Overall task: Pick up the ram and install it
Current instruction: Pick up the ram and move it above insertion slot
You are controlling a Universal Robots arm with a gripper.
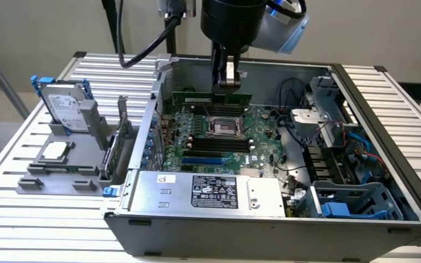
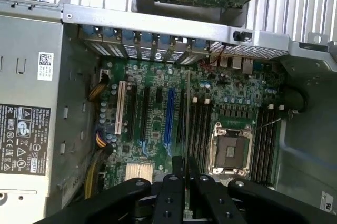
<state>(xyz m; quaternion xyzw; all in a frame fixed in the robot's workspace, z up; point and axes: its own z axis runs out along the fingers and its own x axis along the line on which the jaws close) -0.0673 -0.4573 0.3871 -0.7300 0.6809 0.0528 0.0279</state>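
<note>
The ram [image 1: 210, 99] is a long green stick held level inside the open computer case, just above the motherboard [image 1: 218, 143]. It hangs over the memory slots on the far side of the empty processor socket [image 1: 222, 126]. My gripper [image 1: 225, 83] comes down from above and is shut on the ram's upper edge near its middle. In the wrist view the ram [image 2: 188, 118] shows edge-on as a thin line running out from my gripper [image 2: 187, 167], beside a bank of black memory slots [image 2: 199, 129] and the socket [image 2: 230, 150].
The case's metal walls [image 1: 155, 104] ring the board. A power supply [image 1: 206, 192] sits at the near side and a drive cage with blue parts [image 1: 350, 204] at the exterior view's right. Outside, at its left, stand a hard drive [image 1: 68, 110], an expansion card [image 1: 117, 143] and a square chip [image 1: 55, 150].
</note>
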